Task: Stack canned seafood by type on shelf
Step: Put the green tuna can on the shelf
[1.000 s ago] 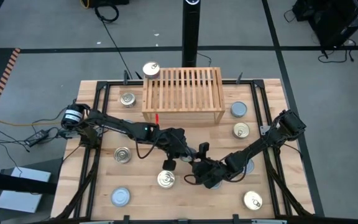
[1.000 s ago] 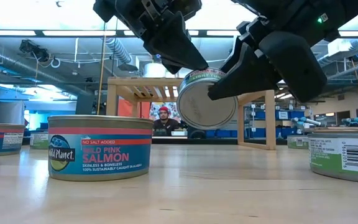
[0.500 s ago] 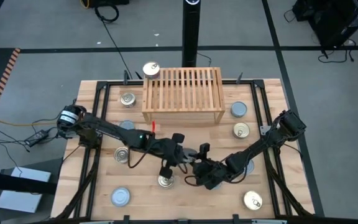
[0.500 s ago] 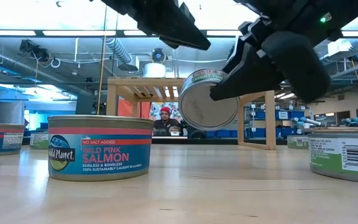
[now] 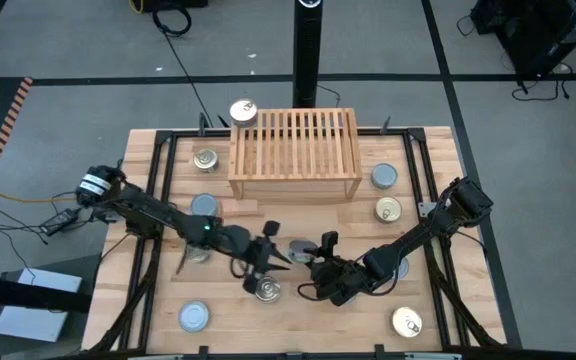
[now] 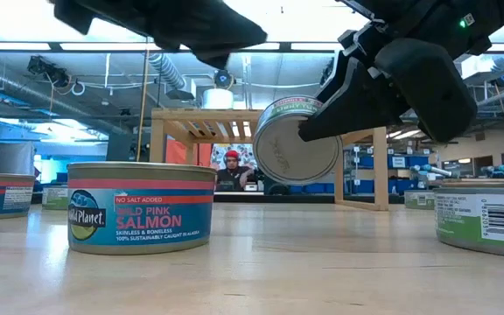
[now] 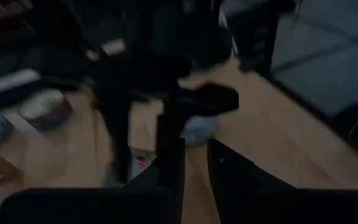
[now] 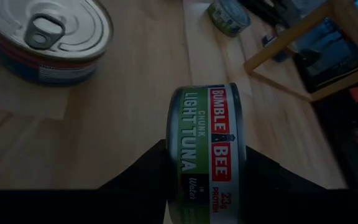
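From above, my right tool [image 5: 305, 252] sits near the middle of the counter [image 5: 438, 310], closed on a tuna can [image 5: 301, 249] turned on its side. My left tool [image 5: 273, 258] is just beside it; its fingers stand a little apart, holding nothing, as far as I can tell. The shelf [image 5: 293, 155], a light-wood slatted rack, stands at the counter's far edge, well apart from both tools. Other tins lie scattered around it: a gold-lidded one [image 5: 242, 111] at its far left corner, a pale one [image 5: 384, 177] to its right, another gold one [image 5: 407, 321] near the front right.

The level view adds what the overhead cannot: the held can [image 6: 294, 140] hangs clear of the counter, its flat end facing the camera. A blue and red tin [image 6: 141, 206] stands in front, reading "Wild Planet", "No Salt Added", "Wild Pink Salmon", "Skinless & Boneless". A green-labelled tin [image 6: 484, 216] with a barcode sits at the right edge. A person [image 6: 232, 171] shows far behind, under the shelf.

My right wrist camera alone gives the held can's label [image 8: 209, 149]: "Bumble Bee", "Chunk Light Tuna". A pull-tab tin [image 8: 47, 38] stands beyond it. My left wrist view is dark and blurred.
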You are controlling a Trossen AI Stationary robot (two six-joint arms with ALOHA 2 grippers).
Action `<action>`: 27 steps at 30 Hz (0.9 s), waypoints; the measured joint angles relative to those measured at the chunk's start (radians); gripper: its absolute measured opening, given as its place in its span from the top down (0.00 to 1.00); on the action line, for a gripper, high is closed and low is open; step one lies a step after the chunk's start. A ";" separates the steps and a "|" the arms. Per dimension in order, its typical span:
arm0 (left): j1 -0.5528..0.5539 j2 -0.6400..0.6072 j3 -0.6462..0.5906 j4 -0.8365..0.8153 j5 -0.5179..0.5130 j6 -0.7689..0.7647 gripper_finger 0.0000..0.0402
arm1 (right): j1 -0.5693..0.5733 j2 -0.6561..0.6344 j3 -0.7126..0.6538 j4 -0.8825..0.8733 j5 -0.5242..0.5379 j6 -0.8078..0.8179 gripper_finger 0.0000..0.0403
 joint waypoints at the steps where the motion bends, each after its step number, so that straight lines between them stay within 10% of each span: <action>1: 0.000 -0.022 -0.031 0.036 0.003 -0.004 0.82 | -0.004 -0.004 0.000 -0.002 -0.018 0.009 0.62; 11: -0.002 -0.173 -0.238 0.151 0.023 -0.095 0.82 | -0.036 -0.106 0.009 -0.037 -0.047 0.002 0.62; 27: -0.008 -0.196 -0.293 0.164 0.086 -0.123 0.82 | -0.095 -0.121 0.531 -0.825 0.134 -0.038 0.62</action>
